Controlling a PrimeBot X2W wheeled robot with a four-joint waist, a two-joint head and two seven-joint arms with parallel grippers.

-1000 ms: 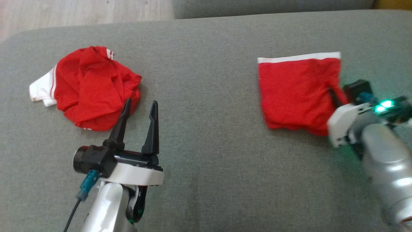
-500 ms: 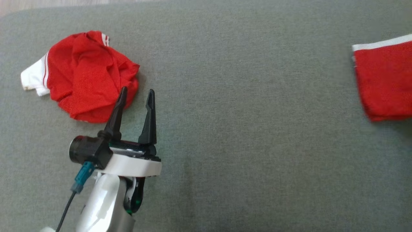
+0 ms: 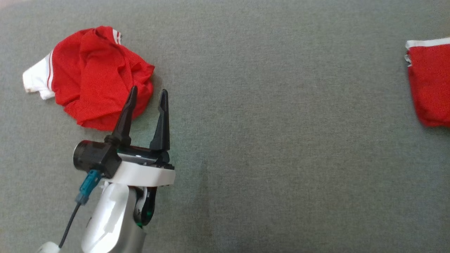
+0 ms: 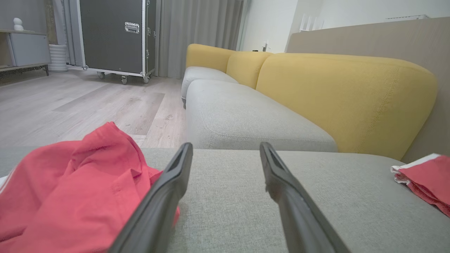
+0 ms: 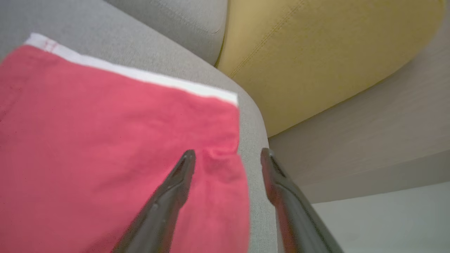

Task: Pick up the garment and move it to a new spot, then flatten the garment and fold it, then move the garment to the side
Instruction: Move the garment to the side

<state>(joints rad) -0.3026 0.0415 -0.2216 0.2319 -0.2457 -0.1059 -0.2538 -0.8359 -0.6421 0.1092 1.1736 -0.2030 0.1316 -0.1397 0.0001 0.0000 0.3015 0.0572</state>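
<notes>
A folded red garment [image 3: 430, 84] with a white band lies flat at the far right of the grey cushion [image 3: 267, 140], close to the cushion's edge. My right gripper [image 5: 227, 151] stands open just above its corner [image 5: 105, 147], holding nothing. A second, crumpled red garment [image 3: 95, 77] with white trim lies at the left. My left gripper [image 3: 148, 90] is open beside its right edge, its fingers empty. The left wrist view has the left gripper [image 4: 225, 146] between the crumpled garment [image 4: 70, 186] on the left and the folded garment [image 4: 425, 179] on the right.
A yellow backrest [image 4: 344, 95] rises behind the cushion, and another grey seat [image 4: 246, 119] continues past it. Wooden floor [image 4: 88, 109] and a black wheeled case [image 4: 112, 35] lie beyond. The cushion's rounded edge [image 5: 256, 147] drops off right beside the folded garment.
My right gripper has opened and let go of the folded garment. It had moved the garment to the right, so the folded garment now sits at the right edge and the right arm has left that view.
</notes>
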